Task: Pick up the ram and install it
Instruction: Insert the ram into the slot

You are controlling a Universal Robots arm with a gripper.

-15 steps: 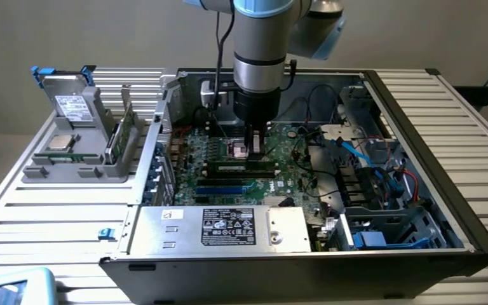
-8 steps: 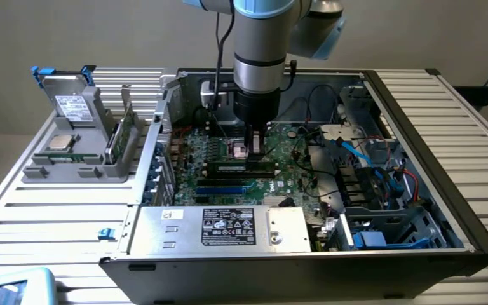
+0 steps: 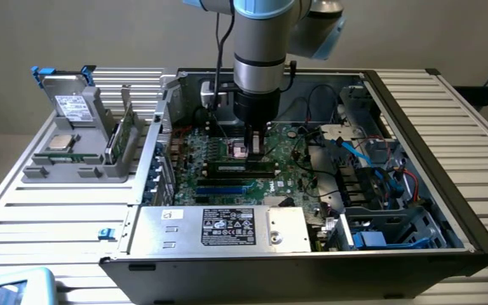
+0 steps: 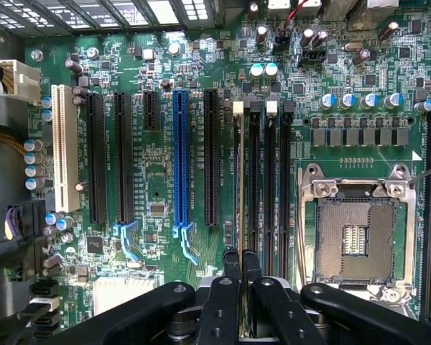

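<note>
black gripper [image 4: 241,259] pinches the thin ram [image 4: 241,180] edge-on, jaws nearly closed, at a memory slot [image 4: 238,109] beside the processor socket [image 4: 358,230], mid-frame in the exterior view.

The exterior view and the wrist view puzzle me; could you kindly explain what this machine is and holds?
The exterior view, from a camera off the machine, shows a robot arm reaching into an open computer case on a slatted table. The wrist view, from a camera on the arm, looks past the black gripper onto the green motherboard. The gripper is shut on the ram, seen edge-on as a thin line over the memory slots beside the processor socket. At the exterior view's left, a grey holder carries a silver processor chip and a green expansion card.
</note>
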